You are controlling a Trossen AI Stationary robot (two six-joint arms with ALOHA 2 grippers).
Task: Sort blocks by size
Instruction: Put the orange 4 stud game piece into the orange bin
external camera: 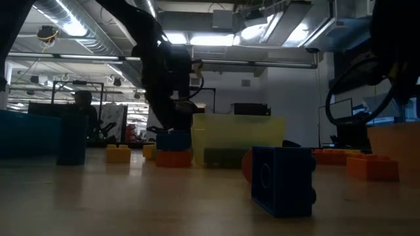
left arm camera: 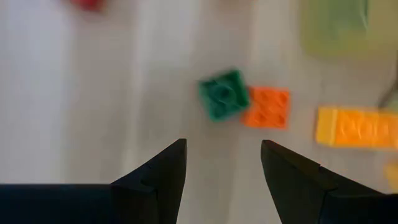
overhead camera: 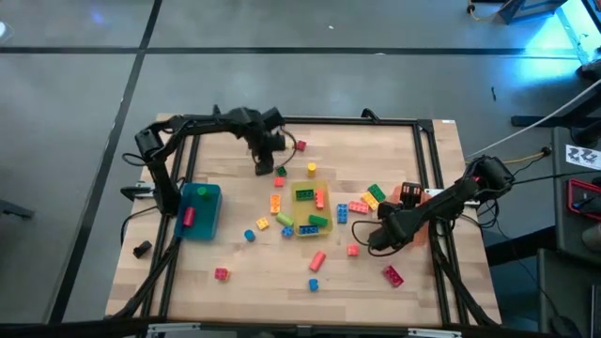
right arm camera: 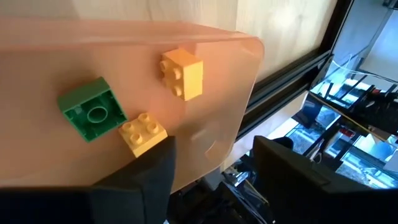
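Many small coloured blocks lie scattered on the wooden table. My left gripper hangs open above the far middle of the table, its fingers pointing steeply down. Just beyond its tips a green block and an orange block lie flat and touching, with a yellow bar further on. My right gripper stands open over the orange bin at the table's right. A green block and two yellow blocks lie on the bin's floor.
A blue bin stands at the left and a yellow bin holding several blocks in the middle. Loose blocks lie around the yellow bin and along the near edge. A dark frame rail runs along the right edge.
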